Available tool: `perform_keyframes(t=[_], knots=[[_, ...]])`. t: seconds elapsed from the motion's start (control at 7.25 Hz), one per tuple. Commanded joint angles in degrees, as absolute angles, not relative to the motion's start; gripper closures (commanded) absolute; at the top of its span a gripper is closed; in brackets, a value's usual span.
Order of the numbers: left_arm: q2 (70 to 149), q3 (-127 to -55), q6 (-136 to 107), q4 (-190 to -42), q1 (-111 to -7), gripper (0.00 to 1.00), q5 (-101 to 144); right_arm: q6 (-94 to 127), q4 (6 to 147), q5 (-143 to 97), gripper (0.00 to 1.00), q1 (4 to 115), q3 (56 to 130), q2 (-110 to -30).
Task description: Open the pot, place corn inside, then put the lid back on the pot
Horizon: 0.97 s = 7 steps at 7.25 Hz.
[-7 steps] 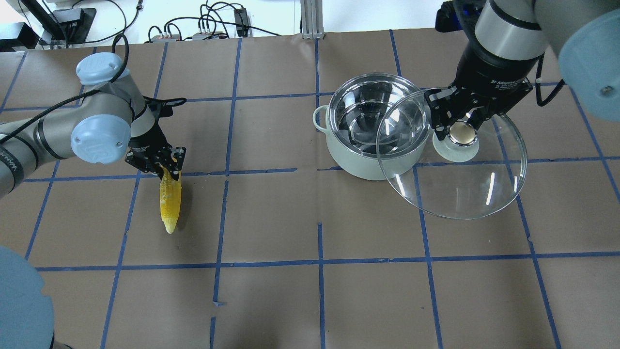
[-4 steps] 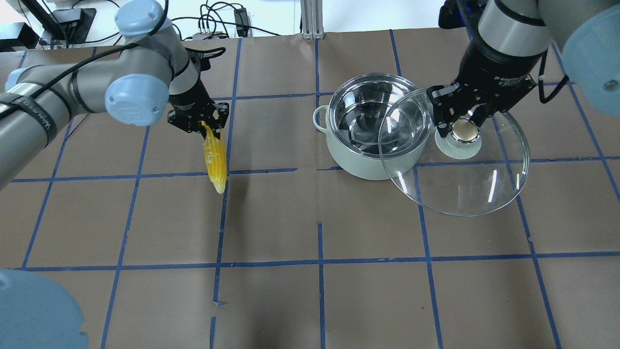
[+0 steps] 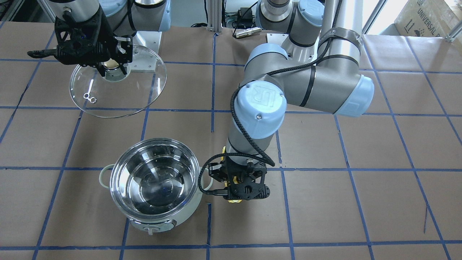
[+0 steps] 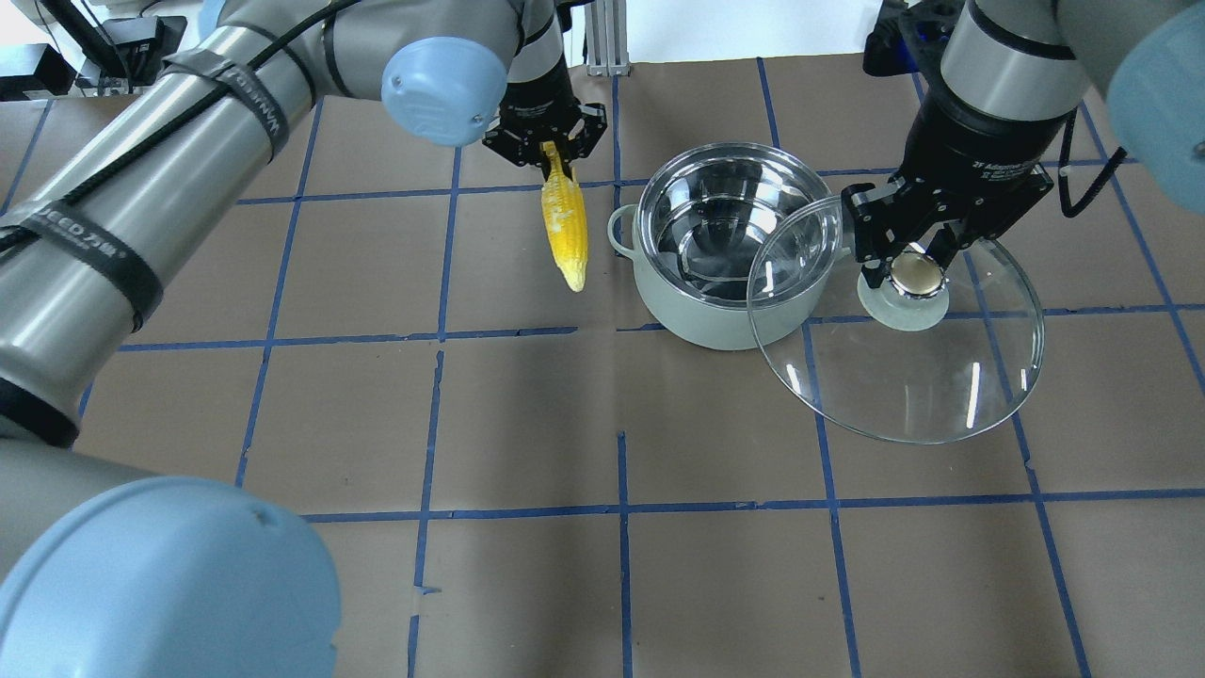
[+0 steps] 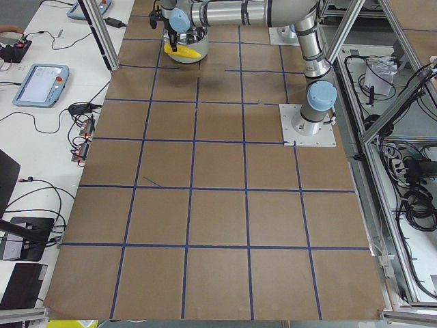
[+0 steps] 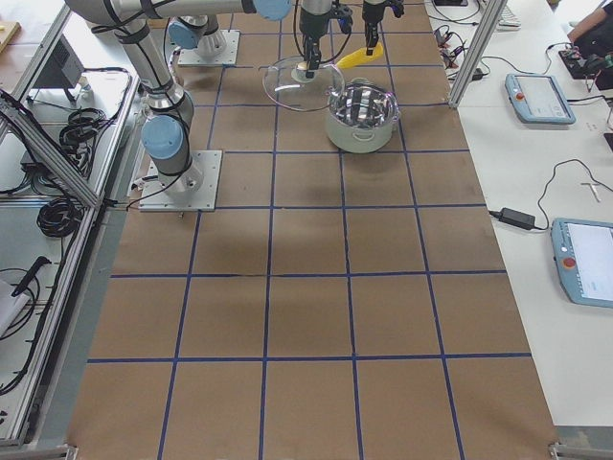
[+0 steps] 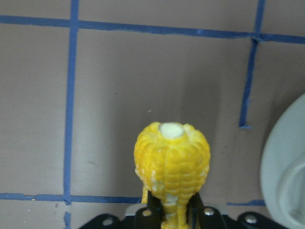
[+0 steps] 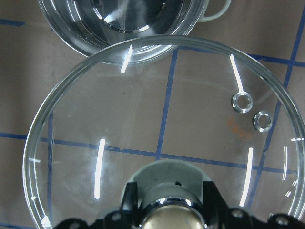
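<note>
Yellow corn [image 4: 565,231] is held roughly level in the left gripper [image 4: 548,151], whose fingers are clamped on the cob's thick end. The cob is in the air just beside the pot's left loop handle, outside the rim.

The pot [image 4: 701,318] stands uncovered on the brown paper table [image 4: 527,424], which is taped into a blue grid. Its shiny steel bowl is exposed and its control knob faces away from the robot.

The right gripper [image 4: 915,266] has its fingers closed around the beige knob [image 4: 921,275] of the glass lid [image 4: 923,377]. It holds the lid level above the table, on the pot's right and towards the robot. In the overhead view the lid's rim overlaps the pot's right edge. The right wrist view shows two small vent holes near the lid's rim.

White lettering on the right gripper's black body reads "2F Adaptive"; the smaller line under it is too small to read. A "UR" mark is moulded into the left arm's blue joint cap [image 3: 260,104]. Far from the pot, past the table on the left arm's side, a cardboard box [image 3: 429,18] is printed "UNIVERSAL R", cut off by the picture's edge. The writing on the left arm's black strap is too blurred to read.
</note>
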<state>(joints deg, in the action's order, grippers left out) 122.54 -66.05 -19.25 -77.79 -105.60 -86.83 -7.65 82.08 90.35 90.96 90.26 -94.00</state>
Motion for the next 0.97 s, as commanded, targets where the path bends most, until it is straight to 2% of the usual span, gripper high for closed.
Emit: perform_keyframes(t=[0.0,0.41,0.83], knots=[[125.5,-55.8,-22.3,-82.0,-109.0,0.86,-84.4,-7.6,85.8,91.9,0.62,91.0,88.7,-93.9],[131.5,-48.0,-24.7,-82.7,-112.9,0.87,-83.2,-7.6,85.2,92.1,0.62,91.0,89.6,-93.9],[135.8,-46.6,-24.2,-81.4,-115.3,0.85,-84.3,-7.7,83.9,91.9,0.62,91.0,90.3,-93.9]])
